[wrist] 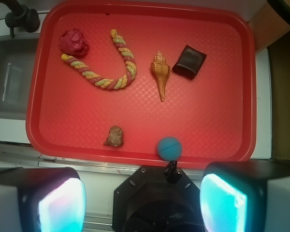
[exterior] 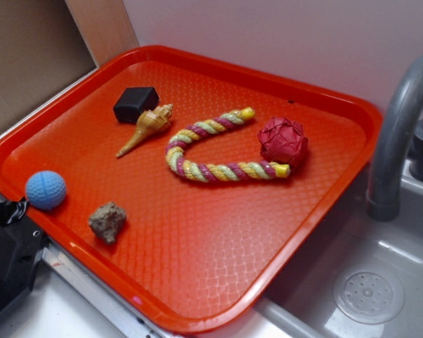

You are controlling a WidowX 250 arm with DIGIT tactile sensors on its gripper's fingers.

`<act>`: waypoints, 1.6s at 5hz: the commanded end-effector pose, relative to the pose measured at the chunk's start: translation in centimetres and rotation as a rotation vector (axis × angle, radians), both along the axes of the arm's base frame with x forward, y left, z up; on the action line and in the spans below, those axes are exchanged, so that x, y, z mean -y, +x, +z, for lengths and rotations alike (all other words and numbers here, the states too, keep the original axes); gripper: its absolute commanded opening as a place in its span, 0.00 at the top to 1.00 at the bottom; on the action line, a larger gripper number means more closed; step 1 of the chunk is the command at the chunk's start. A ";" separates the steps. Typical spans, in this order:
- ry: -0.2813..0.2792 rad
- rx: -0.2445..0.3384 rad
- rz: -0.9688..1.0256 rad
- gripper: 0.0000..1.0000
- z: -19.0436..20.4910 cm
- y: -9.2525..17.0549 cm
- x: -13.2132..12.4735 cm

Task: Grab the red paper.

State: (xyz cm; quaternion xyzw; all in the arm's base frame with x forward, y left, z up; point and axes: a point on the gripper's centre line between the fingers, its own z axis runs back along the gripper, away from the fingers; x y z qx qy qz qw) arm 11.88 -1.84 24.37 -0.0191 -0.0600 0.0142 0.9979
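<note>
An orange-red plastic tray (exterior: 218,282) with a raised rim and a fine diamond texture fills most of both views, set beside a grey sink basin (exterior: 381,282) with a round drain and a curved grey faucet (exterior: 398,134). Across the tray's middle lies the pink-and-yellow twisted rope (exterior: 208,151), bent into a U, both ends capped in yellow. The red paper (exterior: 283,141) — a dark red ball of folded, faceted creases — sits near the tray's far corner on the sink side, touching one yellow end of the rope; from the wrist camera it appears at upper left (wrist: 73,42). A tan spiral seashell (exterior: 146,128) lies on its side just beside a dark, nearly black block (exterior: 135,103), the shell's wide end close against it. A blue dimpled ball (exterior: 45,190) rests near the tray's front rim, and a small brownish rock (exterior: 107,222) lies near it, apart from it. The gripper (wrist: 142,203) hangs off the tray's near edge, well apart from the red paper — its two pads (wrist: 60,205) spread wide, holding nothing.
</note>
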 end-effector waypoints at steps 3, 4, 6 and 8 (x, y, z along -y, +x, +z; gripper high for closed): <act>0.012 0.209 -0.304 0.00 -3.1 5.7 5.0; 0.028 0.277 -0.439 0.00 -4.8 8.3 7.0; 0.077 0.255 -0.522 0.00 -9.0 14.3 10.1; 0.124 0.153 -0.537 0.00 -13.5 18.2 11.8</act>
